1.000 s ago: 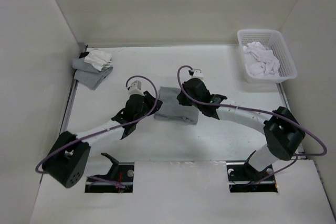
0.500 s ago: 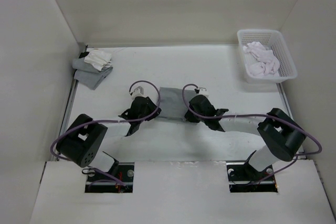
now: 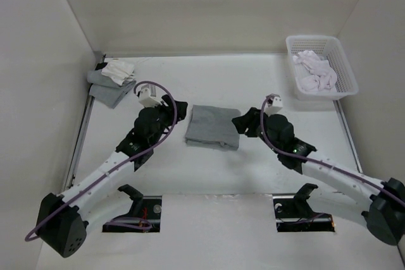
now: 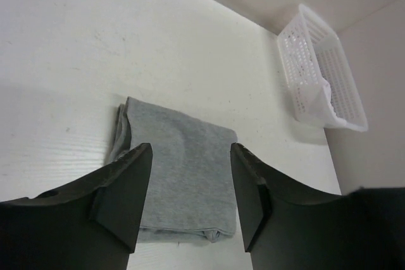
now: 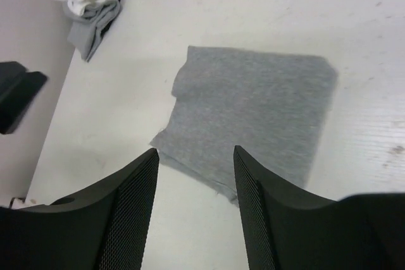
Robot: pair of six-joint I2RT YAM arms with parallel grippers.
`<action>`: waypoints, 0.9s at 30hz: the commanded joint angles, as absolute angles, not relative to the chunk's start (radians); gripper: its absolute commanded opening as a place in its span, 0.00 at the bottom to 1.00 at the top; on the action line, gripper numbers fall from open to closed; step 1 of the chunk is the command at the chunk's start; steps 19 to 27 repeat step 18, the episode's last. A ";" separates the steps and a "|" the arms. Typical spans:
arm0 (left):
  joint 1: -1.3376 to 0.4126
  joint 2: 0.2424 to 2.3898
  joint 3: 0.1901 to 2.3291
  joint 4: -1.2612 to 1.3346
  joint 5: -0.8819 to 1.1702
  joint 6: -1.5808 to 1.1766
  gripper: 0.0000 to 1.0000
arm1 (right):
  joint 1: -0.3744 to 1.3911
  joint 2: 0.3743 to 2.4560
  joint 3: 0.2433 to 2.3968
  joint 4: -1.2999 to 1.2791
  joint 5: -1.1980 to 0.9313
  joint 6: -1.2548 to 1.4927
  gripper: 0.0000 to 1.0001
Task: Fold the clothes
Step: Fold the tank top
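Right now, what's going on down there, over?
Left gripper open, empty. Right gripper open, empty. Grey T-shirt folded, lying free between them. Nothing blocking.

A white plastic basket [image 3: 345, 67] holding white garments [image 3: 314, 71] sits upper right; a grey cloth [image 3: 107, 90] under a white cloth [image 3: 119, 69] lies upper left.

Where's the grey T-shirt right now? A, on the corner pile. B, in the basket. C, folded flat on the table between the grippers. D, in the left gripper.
C: the T-shirt lies folded on the table, with the left gripper and right gripper open and empty on either side.
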State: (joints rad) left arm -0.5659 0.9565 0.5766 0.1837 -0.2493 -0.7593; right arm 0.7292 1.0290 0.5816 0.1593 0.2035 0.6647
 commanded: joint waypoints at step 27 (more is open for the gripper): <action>-0.513 1.046 0.649 -0.020 -0.324 -0.673 0.55 | 0.633 0.745 0.212 0.284 0.506 0.690 0.65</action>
